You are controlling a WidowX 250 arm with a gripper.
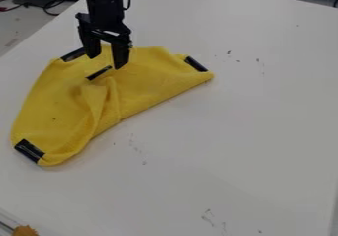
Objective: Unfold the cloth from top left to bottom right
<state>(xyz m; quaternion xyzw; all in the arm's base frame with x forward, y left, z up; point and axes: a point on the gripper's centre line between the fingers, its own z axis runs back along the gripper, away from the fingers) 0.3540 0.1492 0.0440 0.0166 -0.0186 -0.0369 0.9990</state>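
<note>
The black gripper (pixel 105 62) hangs over the upper part of the yellow cloth (pixel 142 89), its two fingers spread apart with no cloth seen between them. The cloth lies folded on the white table, its long folded edge running from lower left to upper right. Black tape patches mark its lower left corner, its right corner and its top left corner. A further black strip (pixel 99 72) lies just below the fingertips, on a raised flap that bunches into a ridge down the middle.
The white table (pixel 244 131) extends right of and below the cloth, with a few small dark marks. An orange-brown object (pixel 25 230) is at the bottom left edge. Black cables (pixel 49 5) lie beyond the table at the upper left.
</note>
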